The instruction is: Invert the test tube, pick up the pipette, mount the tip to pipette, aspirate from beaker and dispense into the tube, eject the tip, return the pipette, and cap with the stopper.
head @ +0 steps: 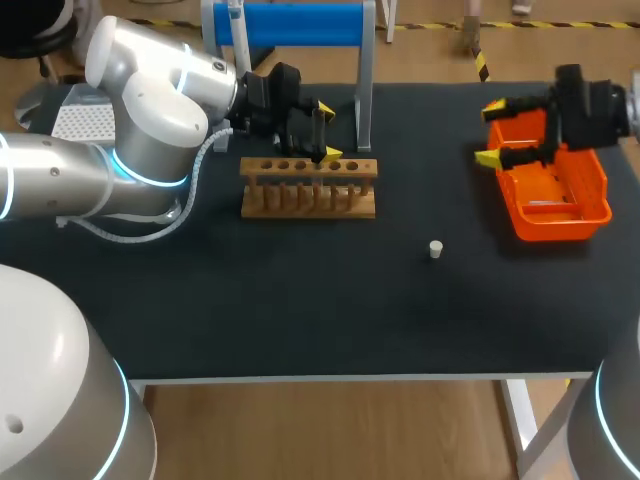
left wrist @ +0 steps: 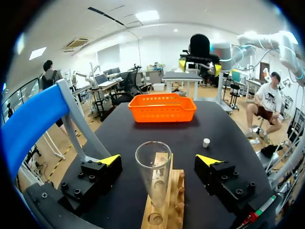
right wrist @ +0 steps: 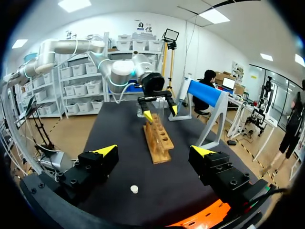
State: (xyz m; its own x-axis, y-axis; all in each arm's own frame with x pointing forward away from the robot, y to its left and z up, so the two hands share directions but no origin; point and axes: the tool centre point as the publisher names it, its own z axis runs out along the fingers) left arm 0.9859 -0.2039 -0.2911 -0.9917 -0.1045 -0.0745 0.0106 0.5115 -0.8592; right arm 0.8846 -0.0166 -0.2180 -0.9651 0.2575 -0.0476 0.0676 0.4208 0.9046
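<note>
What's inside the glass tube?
It looks empty: the clear glass tube stands mouth up in the wooden rack between the left gripper's open fingers. Its bottom, down in the rack, is hidden.

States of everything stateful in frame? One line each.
Clear glass test tube: upright in wooden rack, mouth open, uncapped.
Small white stopper: loose on black table.
Left gripper: open, flanking tube, not touching.
Right gripper: open, by orange plastic basket.

No lettering that we can read, no label, number or sign on the wooden rack (head: 308, 200), the orange basket (head: 560, 228), the glass test tube (left wrist: 153, 167), the white stopper (head: 436, 249), the black tabletop (head: 300, 300).
</note>
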